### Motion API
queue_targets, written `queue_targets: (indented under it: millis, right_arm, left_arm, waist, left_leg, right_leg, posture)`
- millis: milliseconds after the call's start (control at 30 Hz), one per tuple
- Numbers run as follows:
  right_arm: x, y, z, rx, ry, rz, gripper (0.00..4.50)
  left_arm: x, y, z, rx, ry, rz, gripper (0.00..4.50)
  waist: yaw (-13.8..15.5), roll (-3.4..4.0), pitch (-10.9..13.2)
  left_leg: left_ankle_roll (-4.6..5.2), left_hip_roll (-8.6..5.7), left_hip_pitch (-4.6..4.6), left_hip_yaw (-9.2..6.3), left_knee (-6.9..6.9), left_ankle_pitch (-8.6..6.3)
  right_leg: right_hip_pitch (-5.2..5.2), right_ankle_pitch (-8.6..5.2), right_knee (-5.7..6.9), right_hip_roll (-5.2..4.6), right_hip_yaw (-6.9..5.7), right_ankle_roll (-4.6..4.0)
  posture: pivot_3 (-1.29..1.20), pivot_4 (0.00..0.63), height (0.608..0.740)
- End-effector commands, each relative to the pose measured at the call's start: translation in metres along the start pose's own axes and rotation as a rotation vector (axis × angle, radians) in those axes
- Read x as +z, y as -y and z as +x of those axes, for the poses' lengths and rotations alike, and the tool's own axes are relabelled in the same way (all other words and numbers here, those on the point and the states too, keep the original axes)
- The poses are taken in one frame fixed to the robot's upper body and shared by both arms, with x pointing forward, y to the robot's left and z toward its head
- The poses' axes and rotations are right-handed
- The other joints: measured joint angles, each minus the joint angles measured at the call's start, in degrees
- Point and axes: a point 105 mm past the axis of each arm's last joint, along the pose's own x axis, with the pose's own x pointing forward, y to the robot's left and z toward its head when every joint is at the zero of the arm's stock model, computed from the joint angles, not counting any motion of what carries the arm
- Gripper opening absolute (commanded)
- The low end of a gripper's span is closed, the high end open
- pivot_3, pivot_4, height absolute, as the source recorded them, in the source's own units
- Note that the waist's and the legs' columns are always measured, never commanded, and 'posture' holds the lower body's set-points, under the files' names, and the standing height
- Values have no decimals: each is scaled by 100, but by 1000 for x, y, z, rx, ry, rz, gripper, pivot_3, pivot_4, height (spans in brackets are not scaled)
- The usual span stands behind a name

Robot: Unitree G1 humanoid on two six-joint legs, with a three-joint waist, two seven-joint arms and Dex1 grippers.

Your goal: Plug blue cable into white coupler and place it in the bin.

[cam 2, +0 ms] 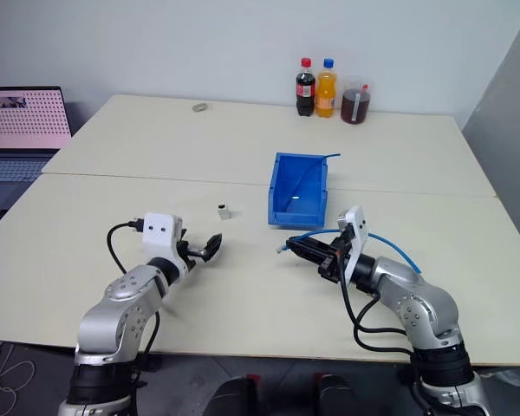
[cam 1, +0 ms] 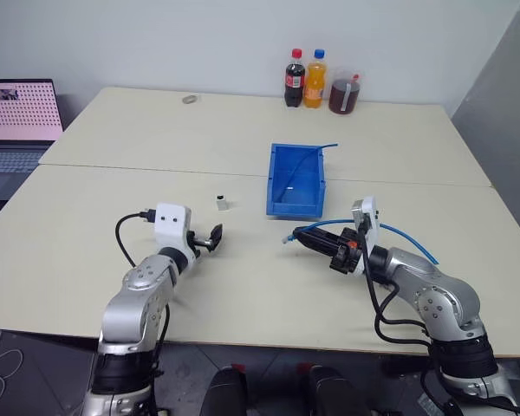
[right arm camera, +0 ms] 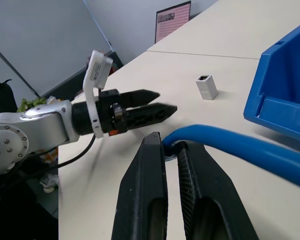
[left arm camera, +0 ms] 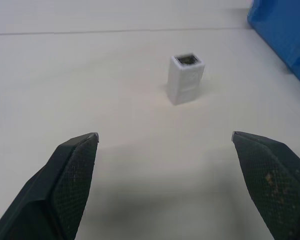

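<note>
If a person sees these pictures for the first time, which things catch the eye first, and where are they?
The bright blue bin stands out at the middle of the pale table, with two drinks bottles and a cup of dark drink behind it at the far edge. Nearer, the right gripper has its jaws shut on the blue cable. The left gripper, jaws wide open, points at the tiny white coupler standing upright just left of the bin.

Cola bottle [cam 1: 295, 78], orange soda bottle [cam 1: 315, 79] and lidded cup of dark drink [cam 1: 344, 94] line far edge of pale table [cam 1: 243, 277]. Small round object [cam 1: 189, 99] lies far left. Open laptop [cam 1: 16, 121] sits beside table.
</note>
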Motion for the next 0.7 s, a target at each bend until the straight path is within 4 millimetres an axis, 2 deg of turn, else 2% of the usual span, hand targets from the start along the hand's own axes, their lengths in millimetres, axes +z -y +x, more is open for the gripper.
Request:
queue_targets:
  millis: [33, 267, 467, 700]
  right_arm:
    - [14, -2, -2, 1, 42, -48, 36]
    - [14, -2, -5, -17, 44, -49, 36]
    - [14, -3, -5, -22, 42, -50, 36]
    - [14, -4, -5, -22, 40, -51, 36]
  left_arm:
    - [9, 0, 10, 14, 22, 18, 4500]
    - [10, 13, 29, -34, -1, 69, 4500]
    - [18, 26, 48, -68, 17, 103, 4500]
    - [20, 32, 60, -56, 24, 85, 4500]
  waist:
    - [-2, 0, 0]
    - [2, -1, 0]
    - [9, -1, 0]
    - [7, -1, 0]
  left_leg:
    - [0, 1, -1, 0, 0, 0]
    - [0, 0, -1, -1, 0, 0]
    - [0, -2, -2, 0, 1, 0]
    - [0, -2, -3, 1, 1, 0]
  right_leg:
    - [0, 0, -1, 0, 0, 0]
    - [0, 1, 0, 0, -3, 1]
    - [1, 3, -1, 0, -1, 3]
    - [1, 3, -1, 0, -1, 3]
  posture:
    - [0, 150, 740]
    - [0, 150, 740]
    - [0, 150, 740]
    - [0, 150, 740]
